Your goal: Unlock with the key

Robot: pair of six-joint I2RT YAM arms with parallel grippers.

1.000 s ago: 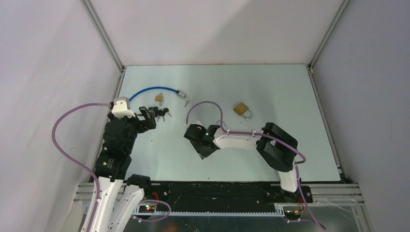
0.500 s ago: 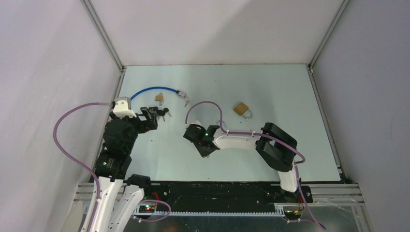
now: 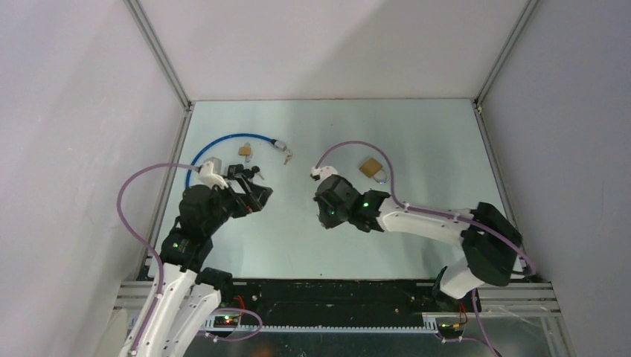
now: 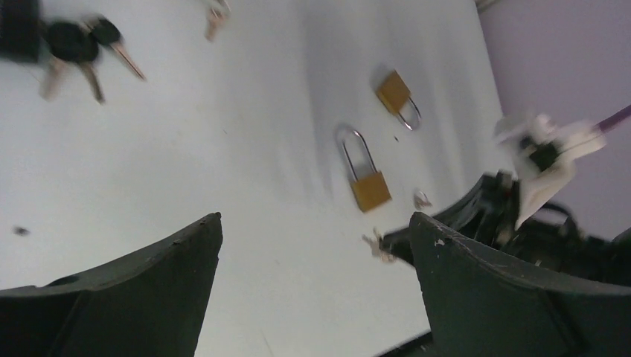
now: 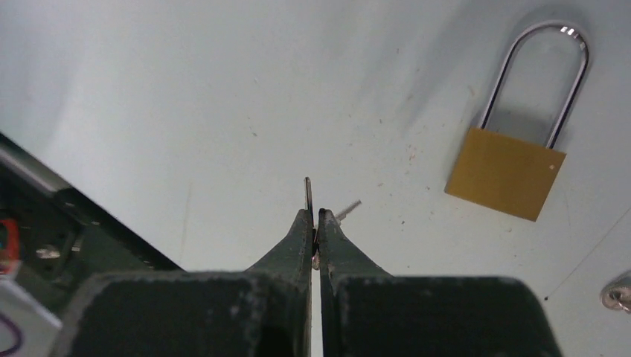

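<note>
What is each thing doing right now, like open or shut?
key: pinched by its head, not in any lock.
right gripper: shut on the key.
left gripper: open, empty.
padlock: shackle closed, lying flat.
black-headed keys: lying loose, not held.

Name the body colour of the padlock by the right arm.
Brass-gold padlock body, best in the right wrist view.

No text, label, brand or number legible in any view; brass padlock [image 5: 506,173] ahead of my right fingers [image 5: 298,242] shows none.
</note>
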